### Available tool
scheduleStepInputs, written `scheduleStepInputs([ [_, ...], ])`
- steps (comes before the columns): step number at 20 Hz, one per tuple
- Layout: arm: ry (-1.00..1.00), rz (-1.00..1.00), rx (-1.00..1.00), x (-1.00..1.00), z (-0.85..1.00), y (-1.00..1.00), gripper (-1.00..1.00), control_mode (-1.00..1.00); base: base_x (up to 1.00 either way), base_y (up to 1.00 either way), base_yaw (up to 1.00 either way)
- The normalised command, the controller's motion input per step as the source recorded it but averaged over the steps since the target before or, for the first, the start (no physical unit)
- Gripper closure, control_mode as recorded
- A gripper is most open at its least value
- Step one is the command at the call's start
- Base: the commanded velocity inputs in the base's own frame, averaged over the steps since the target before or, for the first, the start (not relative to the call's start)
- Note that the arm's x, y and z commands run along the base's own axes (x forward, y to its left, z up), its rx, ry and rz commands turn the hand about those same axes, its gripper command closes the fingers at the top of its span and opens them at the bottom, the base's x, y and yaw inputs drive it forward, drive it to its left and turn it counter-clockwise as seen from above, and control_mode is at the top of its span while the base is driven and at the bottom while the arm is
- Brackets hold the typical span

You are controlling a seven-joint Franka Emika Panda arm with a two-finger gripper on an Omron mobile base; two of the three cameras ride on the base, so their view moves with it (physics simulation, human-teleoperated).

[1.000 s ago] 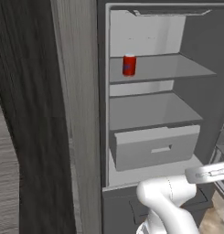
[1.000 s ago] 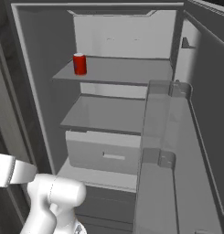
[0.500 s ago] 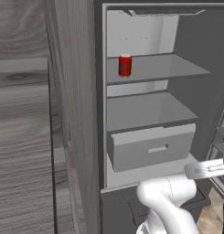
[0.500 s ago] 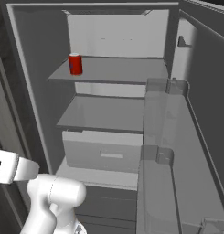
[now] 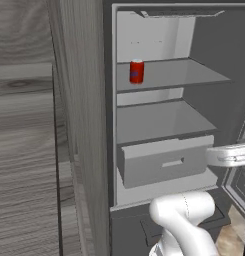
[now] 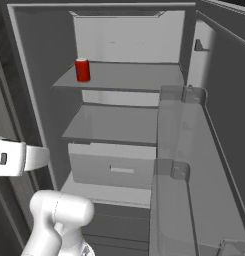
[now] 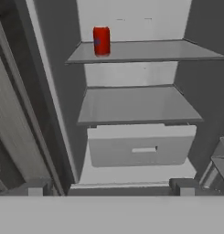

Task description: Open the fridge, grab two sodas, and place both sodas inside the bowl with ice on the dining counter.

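Item: red can [image 7: 101, 40] with blue mark, one of the sodas, upright near the left end of the top shelf [image 7: 150, 51] in the open fridge [image 5: 209, 80]; judged light, rigid and smooth-sided, likely to tip if nudged, best taken across its mid-body from the front. Surroundings: bare middle shelf [image 7: 136, 105] and closed drawer [image 7: 141, 146] below, door bins [image 6: 181, 150] to the right, wood-grain panel [image 5: 29, 150] to the left; nothing stands before the can. Tool: gripper [image 7: 109, 186] spread wide, holding nothing, low and well short of the can.
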Motion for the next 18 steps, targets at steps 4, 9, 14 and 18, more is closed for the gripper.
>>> scheduleStepInputs([
  [4, -0.27, 0.00, -0.04, 0.12, 0.88, 0.00, -1.00, -1.00, 0.00, 0.00, 0.00],
  [9, -0.25, 0.00, -0.06, 0.19, 0.62, 0.00, -1.00, -1.00, 0.00, 0.00, 0.00],
  [14, -0.11, 0.00, -0.01, 0.50, 0.18, -0.03, -1.00, -1.00, 0.00, 0.00, 0.00],
  [18, 0.01, 0.10, 0.00, 0.71, 0.00, -0.15, -1.00, -1.00, 0.00, 0.00, 0.00],
])
